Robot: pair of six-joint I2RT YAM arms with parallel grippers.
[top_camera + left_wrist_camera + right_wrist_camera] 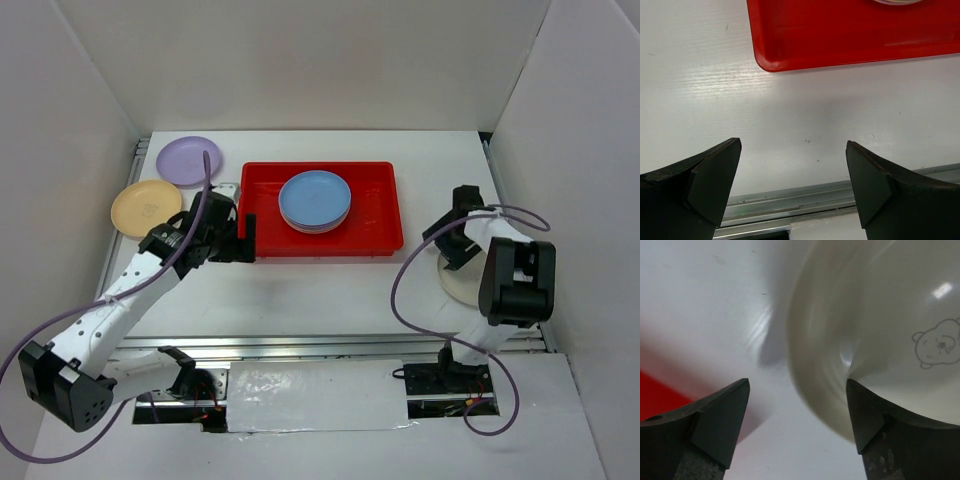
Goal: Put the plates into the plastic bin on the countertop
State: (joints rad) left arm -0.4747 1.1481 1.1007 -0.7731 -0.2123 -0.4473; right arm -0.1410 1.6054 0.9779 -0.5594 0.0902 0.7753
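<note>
The plastic bin [840, 35] and cream plate [880, 330] shine glossy; the countertop [805, 110] looks slightly shiny, its rail [790, 202] metal.

Bright, even light falls from above. The overhead view is sharp, with only soft shadows on the table [330, 290] in front of the red bin [322, 208]. The left wrist view is crisp, with sheen along the bin's rim. In the right wrist view, the cream plate [880, 340] right of the bin is blurred and carries one small glare spot.

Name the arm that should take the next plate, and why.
Right. The right tool, open, is at the rim of the cream plate; the left tool, open, is over countertop beside the red bin, at no plate.
</note>
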